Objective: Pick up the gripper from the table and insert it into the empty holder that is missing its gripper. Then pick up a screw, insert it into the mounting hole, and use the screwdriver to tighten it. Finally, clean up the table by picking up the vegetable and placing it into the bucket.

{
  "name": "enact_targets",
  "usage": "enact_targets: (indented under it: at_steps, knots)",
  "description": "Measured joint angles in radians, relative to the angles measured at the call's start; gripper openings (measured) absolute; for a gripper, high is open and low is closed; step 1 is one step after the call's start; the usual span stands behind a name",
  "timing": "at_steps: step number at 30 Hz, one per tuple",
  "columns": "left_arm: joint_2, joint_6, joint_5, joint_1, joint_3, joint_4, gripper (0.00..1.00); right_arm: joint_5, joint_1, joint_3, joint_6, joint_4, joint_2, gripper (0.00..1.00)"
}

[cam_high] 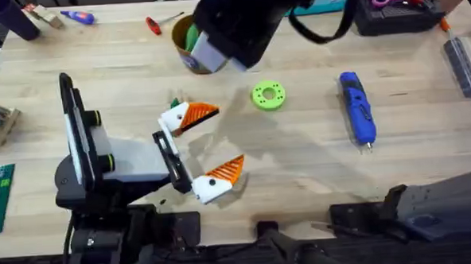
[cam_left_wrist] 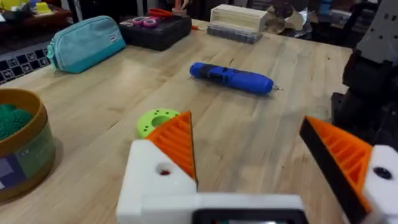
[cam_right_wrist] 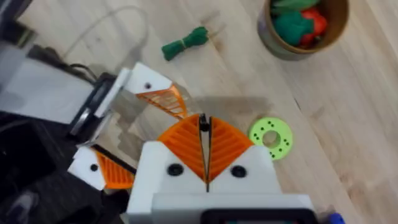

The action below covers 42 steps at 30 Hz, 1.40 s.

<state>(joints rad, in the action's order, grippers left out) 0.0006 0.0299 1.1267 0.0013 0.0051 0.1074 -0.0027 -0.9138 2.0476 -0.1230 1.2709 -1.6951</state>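
Orange ribbed plastic over a white blocky base makes up the gripper [cam_high: 189,116] that the task names, and it looks like a rigid, light printed part. It should neither bend nor crush under a firm pinch. Its wedge tip tapers, so a grasp there would likely slide off. The flat sides of the white base are the safer place to take hold, and that leaves the mounting end free. In the overhead view it sits at the stand [cam_high: 86,166], close above the holder [cam_high: 173,162]. Whether it is seated there or only lies against it cannot be told. A like finger with a black dot [cam_high: 218,179] sits at the holder's lower end.

The left gripper [cam_left_wrist: 249,149] has its fingers well apart with nothing between them. It hovers low over the table [cam_high: 301,169] beside the bucket [cam_left_wrist: 22,146], facing the green disc [cam_left_wrist: 155,121] and the blue screwdriver [cam_left_wrist: 231,78].

The right gripper [cam_right_wrist: 204,146] has its fingers pressed together and carries a small dark screw. It looks down on the stand, the two white-and-orange pieces and a small green vegetable [cam_right_wrist: 185,42].

That vegetable looks soft, slim and very light, lying flat on the wood. It is probably best pinched across its middle. The bucket already holds green and red items, so a release from just above its rim should do.
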Motion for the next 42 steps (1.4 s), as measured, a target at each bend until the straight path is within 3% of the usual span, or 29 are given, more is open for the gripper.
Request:
enact_targets:
  at_steps: [13,26,42]
  knots:
    - [0.0,0.0,0.0,0.0,0.0,0.0,0.986,-0.022,-0.118,0.001,-0.116,-0.004,-0.005,0.006]
    - [0.0,0.0,0.0,0.0,0.0,0.0,0.986,-0.067,-0.127,0.005,-0.149,-0.015,-0.112,0.006]
    - [0.0,0.0,0.0,0.0,0.0,0.0,0.988,-0.073,-0.141,0.005,-0.17,-0.037,-0.158,0.006]
